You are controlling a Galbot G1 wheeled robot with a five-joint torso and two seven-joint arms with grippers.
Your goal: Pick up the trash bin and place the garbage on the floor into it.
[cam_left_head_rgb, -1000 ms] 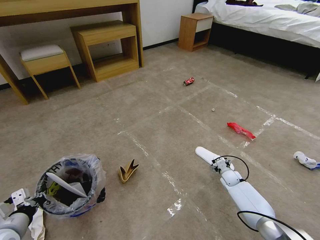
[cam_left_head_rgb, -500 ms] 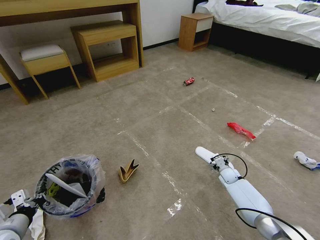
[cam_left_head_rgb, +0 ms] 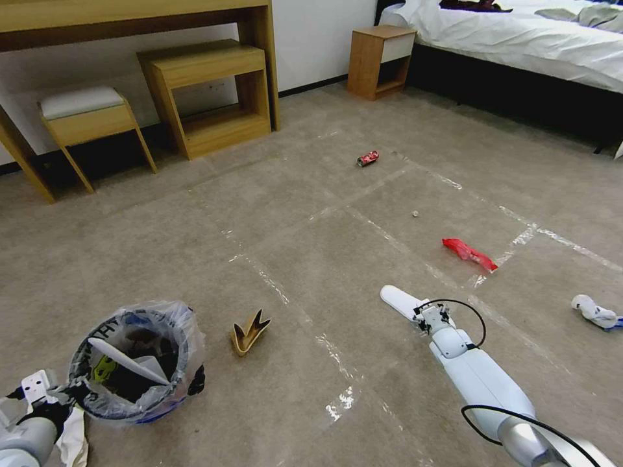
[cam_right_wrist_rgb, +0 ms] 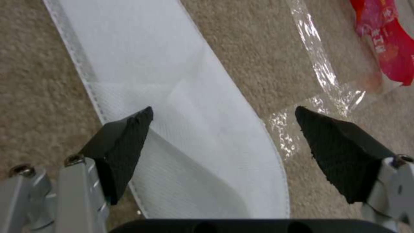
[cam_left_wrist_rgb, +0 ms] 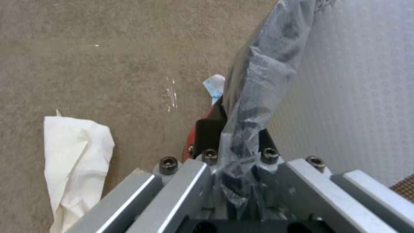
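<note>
Where lettering shows on the trash bin [cam_left_head_rgb: 133,363], lower left of the head view, it is too broken to read; inside lie a flat white slipper and dark scraps. Left tool [cam_left_wrist_rgb: 235,161] clamps its bagged rim. Right tool [cam_right_wrist_rgb: 224,145], lower right, gapes wide over another white slipper [cam_right_wrist_rgb: 172,106] on the floor [cam_left_head_rgb: 311,259].

Left gripper [cam_left_head_rgb: 65,393] sits low at the near left, fingers clamped tight. Right gripper [cam_right_wrist_rgb: 224,124] reaches down and forward, fingers spread wide.
</note>
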